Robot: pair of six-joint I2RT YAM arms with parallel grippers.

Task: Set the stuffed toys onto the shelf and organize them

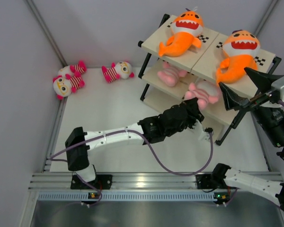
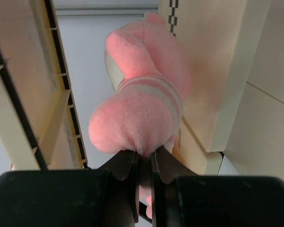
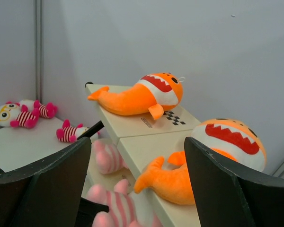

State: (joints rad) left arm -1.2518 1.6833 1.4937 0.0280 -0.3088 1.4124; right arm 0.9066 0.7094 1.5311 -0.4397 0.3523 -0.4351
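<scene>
- The left claw (image 2: 144, 163) is closed on a fold of plush at one end of the held pink doll (image 2: 142, 104). This doll lies on the middle tier of the shelf (image 1: 203, 61), under the top boards.
- The right claw (image 1: 243, 90) is spread wide with nothing between its fingers, just beside the shelf's right end and near the right-hand shark (image 1: 236, 54).
- The second shark (image 1: 182, 33) also lies on the top boards, and the other pink doll (image 1: 169, 74) is on the middle tier.
- The two far-left striped dolls (image 1: 68, 80) and the lone striped doll (image 1: 117, 71) lie on the table (image 1: 123, 109), well apart from the shelf.
- The toys are judged light, soft and squashy, not fragile. A limb or narrow body is probably pinched more surely than a rounded head, though the toy would then dangle.
- The nipped plush is shown best by the left wrist view, though from above the held doll is also seen at the claw. The sharks' toothy mouths are seen side-on only in the right wrist view.
</scene>
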